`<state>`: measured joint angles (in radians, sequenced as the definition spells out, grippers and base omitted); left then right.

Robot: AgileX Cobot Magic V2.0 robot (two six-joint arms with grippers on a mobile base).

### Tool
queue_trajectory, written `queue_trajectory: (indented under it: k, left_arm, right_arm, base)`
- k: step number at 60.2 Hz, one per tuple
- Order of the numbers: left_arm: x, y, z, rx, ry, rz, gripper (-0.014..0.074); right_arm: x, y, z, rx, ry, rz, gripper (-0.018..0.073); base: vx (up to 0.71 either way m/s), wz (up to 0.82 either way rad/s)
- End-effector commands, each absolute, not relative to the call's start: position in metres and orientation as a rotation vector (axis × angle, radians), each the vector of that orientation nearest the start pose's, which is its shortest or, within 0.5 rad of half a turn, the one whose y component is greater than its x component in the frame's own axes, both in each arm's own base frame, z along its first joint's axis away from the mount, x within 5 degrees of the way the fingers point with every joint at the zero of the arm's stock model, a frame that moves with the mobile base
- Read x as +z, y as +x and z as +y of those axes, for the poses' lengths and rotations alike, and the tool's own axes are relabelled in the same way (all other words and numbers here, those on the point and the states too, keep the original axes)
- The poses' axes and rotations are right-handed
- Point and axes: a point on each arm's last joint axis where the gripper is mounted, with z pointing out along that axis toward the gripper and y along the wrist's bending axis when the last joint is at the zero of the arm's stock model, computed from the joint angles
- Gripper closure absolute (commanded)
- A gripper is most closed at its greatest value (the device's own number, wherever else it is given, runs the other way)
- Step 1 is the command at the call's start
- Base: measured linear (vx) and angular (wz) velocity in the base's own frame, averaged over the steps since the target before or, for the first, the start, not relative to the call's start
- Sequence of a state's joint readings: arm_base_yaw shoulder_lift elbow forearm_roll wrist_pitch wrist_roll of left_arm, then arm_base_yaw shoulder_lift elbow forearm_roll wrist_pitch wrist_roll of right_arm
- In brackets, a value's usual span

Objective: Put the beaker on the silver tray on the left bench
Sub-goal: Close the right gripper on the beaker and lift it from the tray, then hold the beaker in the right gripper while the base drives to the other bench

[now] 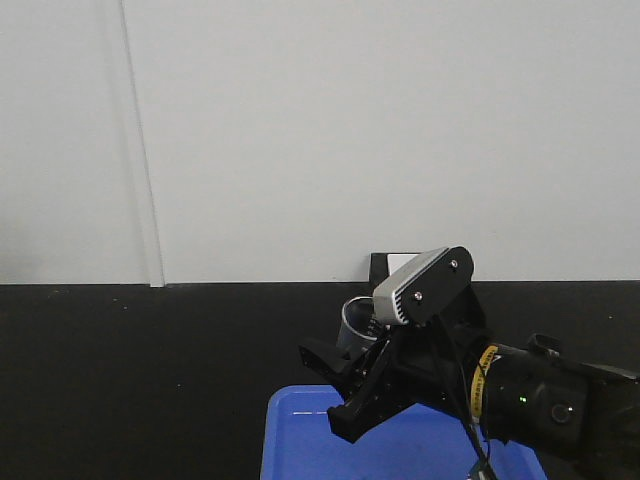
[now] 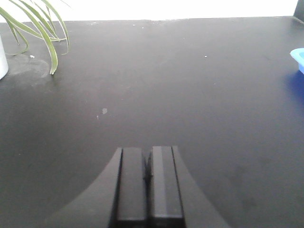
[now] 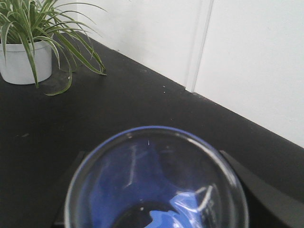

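Note:
The beaker (image 1: 357,322) is small, clear glass, and held tilted above a blue tray. In the right wrist view the beaker (image 3: 156,180) fills the lower frame, its open mouth facing the camera. My right gripper (image 1: 340,375) (image 3: 156,190) is shut on it, with a black finger (image 3: 251,185) on either side. My left gripper (image 2: 147,153) is shut with nothing in it, low over a matte black worktop (image 2: 142,85). The silver tray is out of view. I cannot tell whether this worktop is the left bench.
The bright blue plastic tray (image 1: 310,440) lies under the right arm, and its corner (image 2: 298,58) shows at the right of the left wrist view. A potted plant in a white pot (image 3: 26,61) stands on the worktop, leaves (image 2: 45,33) trailing down. A white wall (image 1: 350,130) runs behind.

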<state>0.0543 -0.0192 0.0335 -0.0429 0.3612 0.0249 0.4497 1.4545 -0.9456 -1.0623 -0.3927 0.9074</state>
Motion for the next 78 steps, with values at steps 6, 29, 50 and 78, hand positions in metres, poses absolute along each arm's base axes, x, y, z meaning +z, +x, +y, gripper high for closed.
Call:
queue_trajectory:
  k: [6,29,50,78]
  left_arm:
    - [0.1713,0.0544,0.0017,0.009,-0.061,1.792,0.0595]
    - [0.1713,0.0544,0.0017,0.009,-0.061,1.792,0.0595]
    - [0.1713,0.0544,0.0017,0.009,-0.061,1.792,0.0595]
    - [0.1713,0.0544,0.0017,0.009,-0.061,1.792,0.0595]
  right_arm:
    - [0.3327,0.2755,0.1693,0.58,-0.723,1.556,0.057]
    - [0.3327,0.2759,0.1686,0.578,-0.721,1.556,0.0571]
    - [0.3327,0.2759,0.1686,0.578,-0.721,1.556,0.0571]
    - [0.3327,0.2759,0.1687,0.577,-0.722,1.556,0.0571]
  base:
    - [-0.01,0.01]
    - [-0.06,0.0]
    - [-0.19,0.0]
    - [-0.3,0.02]
